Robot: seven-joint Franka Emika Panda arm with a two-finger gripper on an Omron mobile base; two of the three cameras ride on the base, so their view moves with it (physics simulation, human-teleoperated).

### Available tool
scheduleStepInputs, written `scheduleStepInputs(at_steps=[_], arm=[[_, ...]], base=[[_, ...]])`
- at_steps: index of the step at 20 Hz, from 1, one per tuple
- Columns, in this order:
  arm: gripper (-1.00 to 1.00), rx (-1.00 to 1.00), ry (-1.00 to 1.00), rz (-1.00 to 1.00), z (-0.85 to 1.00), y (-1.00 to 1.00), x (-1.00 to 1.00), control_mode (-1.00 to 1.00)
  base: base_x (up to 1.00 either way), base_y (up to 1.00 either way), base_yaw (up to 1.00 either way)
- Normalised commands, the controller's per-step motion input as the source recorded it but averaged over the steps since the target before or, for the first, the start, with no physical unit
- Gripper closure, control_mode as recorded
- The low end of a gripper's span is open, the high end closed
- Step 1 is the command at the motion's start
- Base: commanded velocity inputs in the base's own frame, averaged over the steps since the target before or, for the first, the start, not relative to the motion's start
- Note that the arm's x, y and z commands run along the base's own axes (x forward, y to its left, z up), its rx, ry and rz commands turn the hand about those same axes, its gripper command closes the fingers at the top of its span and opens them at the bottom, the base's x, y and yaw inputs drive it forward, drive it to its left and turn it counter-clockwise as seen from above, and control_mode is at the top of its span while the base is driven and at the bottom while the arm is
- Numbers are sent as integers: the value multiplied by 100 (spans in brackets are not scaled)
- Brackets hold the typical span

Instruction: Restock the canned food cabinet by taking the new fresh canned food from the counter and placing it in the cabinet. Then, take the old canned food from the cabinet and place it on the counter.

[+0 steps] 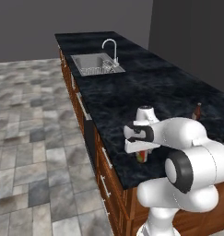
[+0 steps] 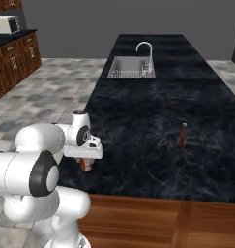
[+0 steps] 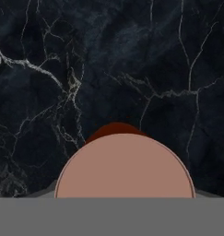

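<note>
We find the gripper (image 2: 86,162) low over the red can (image 2: 86,164) near the bench (image 2: 153,126) edge; grip unclear, a shallow pinch could tip it.

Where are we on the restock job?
Early, nothing restocked yet. The red can stands on the counter near its front edge, directly under the gripper; the hand view looks straight down on its pale top. Whether the fingers grip it can't be told. Left: lift it, shelve it, fetch the old can.
</note>
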Motion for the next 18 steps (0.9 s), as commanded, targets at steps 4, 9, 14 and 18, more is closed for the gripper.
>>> scheduleStepInputs(at_steps=[4,9,14,18], arm=[[100,0,-8,0,58,2,-73,-100],[100,0,-9,0,84,0,-98,-100],[100,0,-1,0,59,0,-97,-100],[100,0,-11,0,62,0,-89,-100]], base=[[0,0,0],[0,0,0],[0,0,0],[0,0,0]])
